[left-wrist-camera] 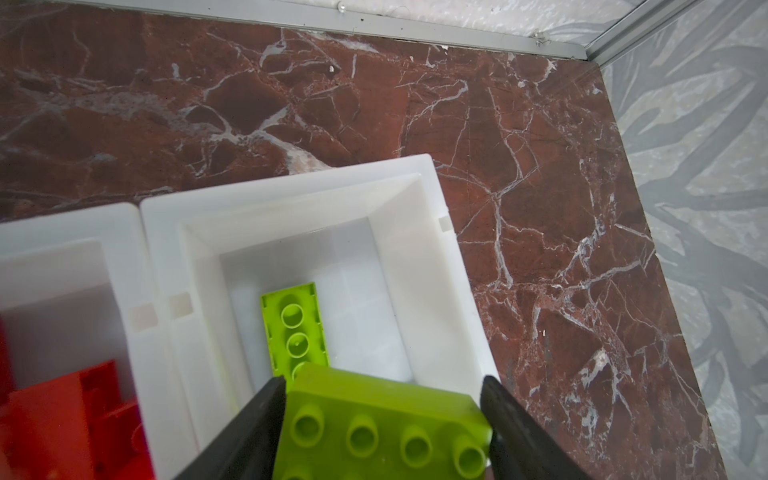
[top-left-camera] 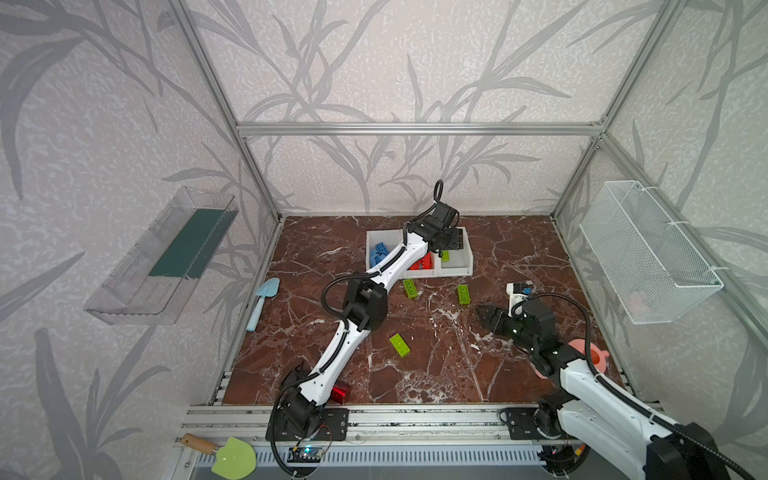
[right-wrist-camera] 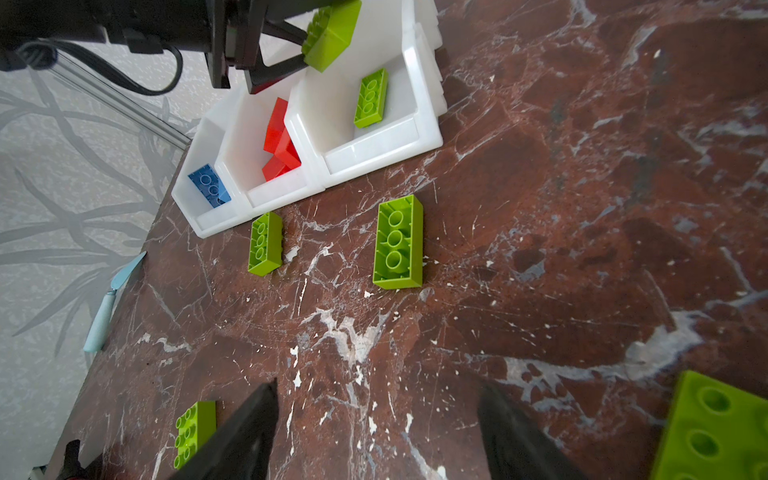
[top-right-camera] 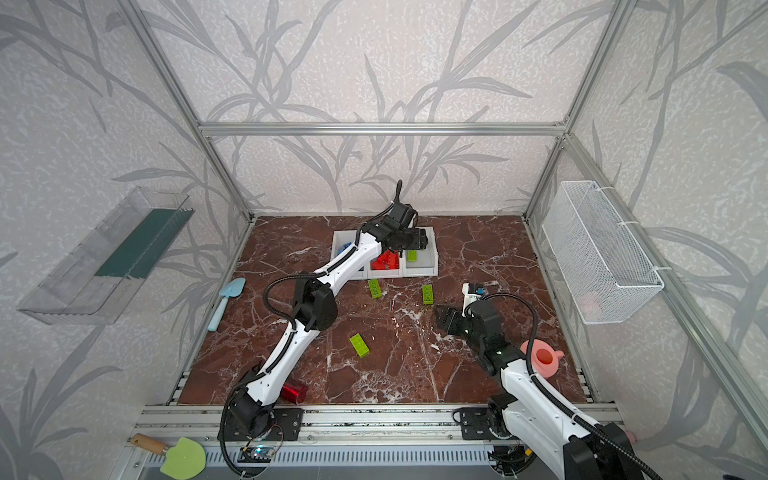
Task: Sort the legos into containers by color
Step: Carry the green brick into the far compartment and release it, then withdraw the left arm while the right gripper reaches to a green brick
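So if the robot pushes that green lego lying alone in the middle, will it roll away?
Probably not: the green lego rests flat, studs up, so it should slide or spin. It looks like hard plastic, likely stiff and light. Its glossy sides might slip.

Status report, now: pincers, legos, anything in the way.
Left pincer letting go of green lego above rightmost container. Right pincer open, empty, over table. More green legos loose on table. Nothing blocks the drop.
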